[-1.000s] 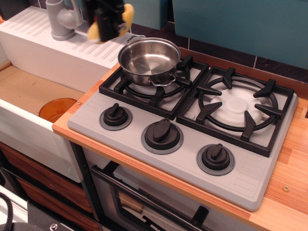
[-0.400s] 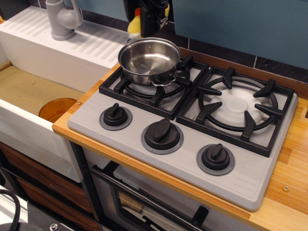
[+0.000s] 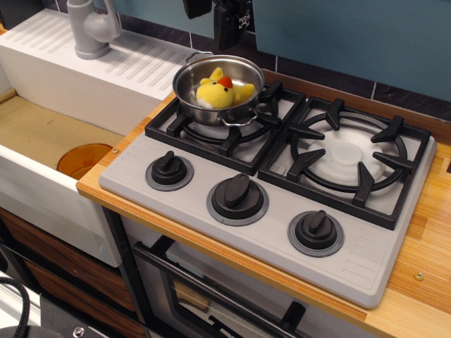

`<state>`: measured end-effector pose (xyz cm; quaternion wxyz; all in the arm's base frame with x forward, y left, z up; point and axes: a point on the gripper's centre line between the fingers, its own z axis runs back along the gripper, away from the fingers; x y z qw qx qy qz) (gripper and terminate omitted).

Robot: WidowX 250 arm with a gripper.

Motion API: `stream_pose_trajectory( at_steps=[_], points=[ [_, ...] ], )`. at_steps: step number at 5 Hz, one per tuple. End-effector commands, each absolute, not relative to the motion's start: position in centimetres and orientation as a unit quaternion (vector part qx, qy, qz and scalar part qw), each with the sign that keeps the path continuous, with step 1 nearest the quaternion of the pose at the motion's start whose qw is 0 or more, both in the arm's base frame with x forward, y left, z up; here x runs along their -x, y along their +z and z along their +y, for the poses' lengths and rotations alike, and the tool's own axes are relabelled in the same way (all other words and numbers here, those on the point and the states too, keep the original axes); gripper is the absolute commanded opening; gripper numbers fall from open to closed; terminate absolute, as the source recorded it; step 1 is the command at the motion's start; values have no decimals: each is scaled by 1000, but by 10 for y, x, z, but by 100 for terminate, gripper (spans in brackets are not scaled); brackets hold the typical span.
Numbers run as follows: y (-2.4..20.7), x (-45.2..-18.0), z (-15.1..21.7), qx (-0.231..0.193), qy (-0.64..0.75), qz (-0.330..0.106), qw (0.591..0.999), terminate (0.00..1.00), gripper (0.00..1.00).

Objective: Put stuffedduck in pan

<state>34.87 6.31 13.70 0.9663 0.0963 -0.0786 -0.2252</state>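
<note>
The stuffedduck (image 3: 216, 92) lay inside the pan (image 3: 189, 82) on the far-left burner, beak up, so I judged the placement done. My gripper (image 3: 232, 17) hung above the pan's far rim; its jaws were parted. The stove (image 3: 176, 205) sat on a wooden worktop (image 3: 423, 278), sink (image 3: 42, 130) to its left.

Even, fairly bright indoor light, soft shadows cast under the burner grates (image 3: 225, 123), glare seen on the pan (image 3: 215, 105), focus sharp throughout
</note>
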Motion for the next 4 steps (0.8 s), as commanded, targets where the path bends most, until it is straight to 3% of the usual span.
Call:
stream_pose_trajectory(
  at_steps=[1,4],
  points=[
    [156,-354,57,-105,-223,-102,964,0,100],
    [166,-355,53,-62,-201,-87,974,0,100]
  ],
)
